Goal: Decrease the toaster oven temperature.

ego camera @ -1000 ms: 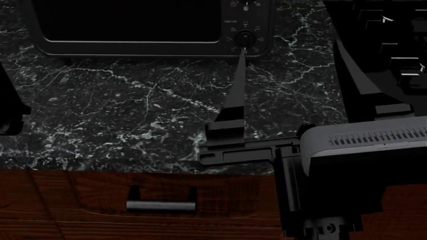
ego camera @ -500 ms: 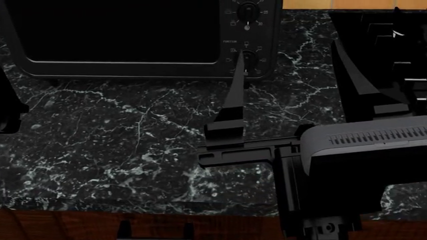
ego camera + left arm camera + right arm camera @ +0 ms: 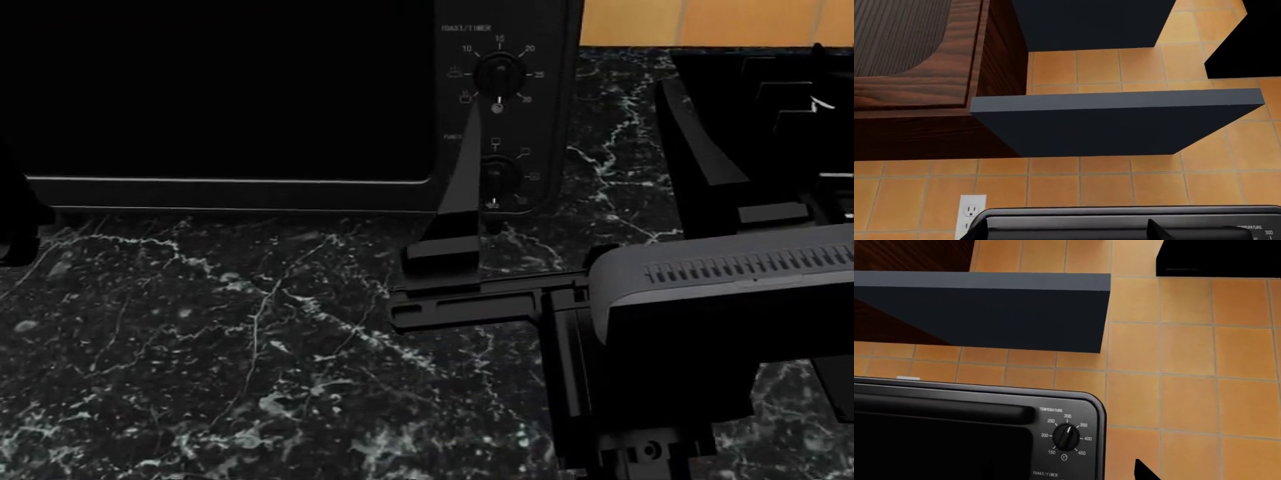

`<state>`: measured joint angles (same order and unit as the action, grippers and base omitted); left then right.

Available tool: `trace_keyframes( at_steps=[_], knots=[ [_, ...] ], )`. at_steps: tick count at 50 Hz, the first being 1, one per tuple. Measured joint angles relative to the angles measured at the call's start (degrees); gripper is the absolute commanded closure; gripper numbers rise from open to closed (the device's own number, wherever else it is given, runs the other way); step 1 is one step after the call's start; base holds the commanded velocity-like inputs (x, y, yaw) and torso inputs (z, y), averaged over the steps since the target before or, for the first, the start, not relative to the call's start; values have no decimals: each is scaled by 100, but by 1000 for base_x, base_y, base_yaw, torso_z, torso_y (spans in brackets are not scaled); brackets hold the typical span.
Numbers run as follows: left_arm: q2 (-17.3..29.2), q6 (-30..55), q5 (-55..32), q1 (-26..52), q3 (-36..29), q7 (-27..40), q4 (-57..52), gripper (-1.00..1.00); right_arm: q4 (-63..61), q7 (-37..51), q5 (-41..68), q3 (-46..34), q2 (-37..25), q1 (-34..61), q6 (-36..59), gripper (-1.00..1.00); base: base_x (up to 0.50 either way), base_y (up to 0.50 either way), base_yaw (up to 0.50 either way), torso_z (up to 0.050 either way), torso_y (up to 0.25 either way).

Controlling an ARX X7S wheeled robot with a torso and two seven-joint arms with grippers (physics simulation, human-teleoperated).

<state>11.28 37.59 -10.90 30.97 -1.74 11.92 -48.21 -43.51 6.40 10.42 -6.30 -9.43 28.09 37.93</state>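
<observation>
The toaster oven [image 3: 227, 100] is a black box with a dark glass door, at the back of the counter. Its toast/timer knob [image 3: 501, 72] and a lower knob [image 3: 498, 176] show in the head view. The temperature knob [image 3: 1066, 436] shows in the right wrist view, its pointer just past 300. My right gripper [image 3: 567, 115] is open and empty in front of the knob column, its left finger [image 3: 461, 205] reaching to the lower knob. One right fingertip [image 3: 1144, 472] shows beside the oven. My left gripper [image 3: 1067, 232] is open and empty, facing the oven's top edge [image 3: 1121, 220].
The oven stands on a black marble counter [image 3: 240, 330]. A black stovetop [image 3: 787, 80] is at the right. Behind are orange wall tiles [image 3: 1187, 365], a wall outlet [image 3: 971, 212], a dark blue shelf [image 3: 1121, 125] and a wooden cabinet [image 3: 914, 75].
The head view has closed in on the oven: it looks larger and lower, and the wooden drawer front has left the view. The right gripper's left finger still shows by the lower knob.
</observation>
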Motion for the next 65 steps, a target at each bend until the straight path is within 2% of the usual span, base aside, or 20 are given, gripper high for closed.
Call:
trace_keyframes(
  at_steps=[32, 42, 50, 65],
  knots=[
    [78, -64, -139, -16, 20, 117, 3, -100, -75, 184, 94, -64, -106, -17, 54, -100, 249, 0, 0, 0, 0],
    [99, -135, -186, -65, 47, 143, 25, -100, -322, 262, 111, -124, -178, 8, 263, -100, 0, 0, 0, 0, 0],
    [115, -216, -214, -107, 66, 159, 80, -100, -736, 395, 286, -81, -135, 330, 985, -100, 0, 0, 0, 0, 0],
    [162, -298, -271, -174, 120, 204, 111, -100, -936, 952, 725, 290, 485, 2131, 3642, -100, 0, 0, 0, 0, 0]
  ],
)
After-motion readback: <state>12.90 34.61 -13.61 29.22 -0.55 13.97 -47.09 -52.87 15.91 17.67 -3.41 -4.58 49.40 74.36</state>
